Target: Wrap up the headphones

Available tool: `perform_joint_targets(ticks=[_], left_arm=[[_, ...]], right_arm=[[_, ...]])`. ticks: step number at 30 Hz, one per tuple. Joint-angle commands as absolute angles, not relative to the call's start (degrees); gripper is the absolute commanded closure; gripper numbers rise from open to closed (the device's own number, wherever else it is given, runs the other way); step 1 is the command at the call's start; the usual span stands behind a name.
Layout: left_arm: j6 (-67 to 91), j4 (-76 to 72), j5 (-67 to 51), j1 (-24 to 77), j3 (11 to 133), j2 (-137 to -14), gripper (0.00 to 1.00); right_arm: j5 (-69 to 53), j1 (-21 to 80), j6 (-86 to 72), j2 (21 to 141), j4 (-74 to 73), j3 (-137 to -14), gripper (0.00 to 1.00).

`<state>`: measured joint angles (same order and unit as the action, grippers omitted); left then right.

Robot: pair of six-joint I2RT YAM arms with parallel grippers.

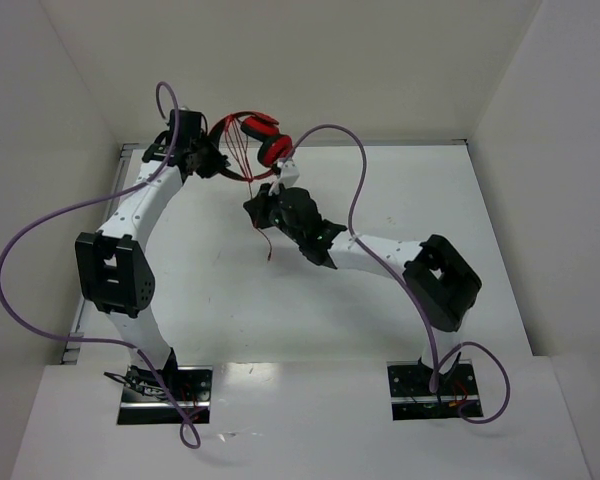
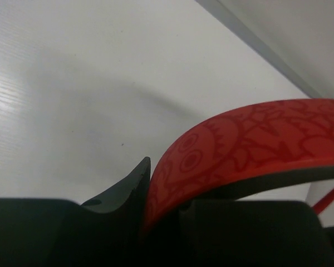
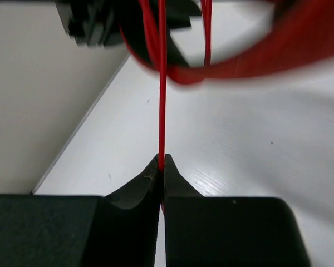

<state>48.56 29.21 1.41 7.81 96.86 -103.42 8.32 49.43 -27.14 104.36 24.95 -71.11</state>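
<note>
Two grips: the left gripper (image 2: 147, 186) is clamped on the band (image 2: 256, 139) of the headphones (image 1: 262, 137); the right gripper (image 3: 162, 167) pinches the cord (image 3: 162, 83); mid-wrap, I think; next, loop the cord round the band.

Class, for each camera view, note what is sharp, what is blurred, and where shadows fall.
Top external: evenly lit, headphones sharp. Left wrist: band fairly crisp, its pattern readable; a soft shadow lies on the table. Right wrist: cord sharp, band behind it blurred.

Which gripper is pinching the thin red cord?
The right gripper: its shut jaws pinch the cord, whereas the left gripper clamps the red headband.
</note>
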Motion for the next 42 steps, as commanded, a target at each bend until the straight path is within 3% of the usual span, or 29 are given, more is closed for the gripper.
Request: perform_joint_targets(ticks=[1, 13, 18, 21, 23, 31, 42], left_arm=[[59.24, 10.72, 1.85, 5.54, 101.78, -101.34, 1.00], [60.38, 10.20, -2.64, 5.54, 100.99, -99.41, 1.00], [60.38, 10.20, -5.53, 5.54, 103.18, -99.40, 1.00], [60.38, 10.72, -6.76, 5.54, 103.18, -99.40, 1.00], [60.38, 10.72, -7.38, 5.54, 103.18, -98.88, 1.00], [57.66, 11.95, -8.09, 5.01, 101.79, -96.07, 1.00], [51.77, 14.33, 0.70, 4.48, 104.68, -97.21, 1.00]], right_arm=[[6.23, 53.00, -26.46, 103.45, 19.69, -65.66, 0.94], [10.89, 53.00, -23.82, 99.49, 24.17, -61.52, 0.99], [12.92, 53.00, -24.35, 98.35, 25.39, -57.75, 0.89], [14.50, 53.00, -24.35, 97.74, 25.92, -56.43, 0.89], [14.50, 53.00, -23.21, 97.73, 25.93, -55.82, 0.99], [20.20, 52.48, -21.45, 96.68, 26.55, -53.97, 1.00], [19.42, 51.94, -22.32, 80.78, 21.45, -45.71, 1.00]])
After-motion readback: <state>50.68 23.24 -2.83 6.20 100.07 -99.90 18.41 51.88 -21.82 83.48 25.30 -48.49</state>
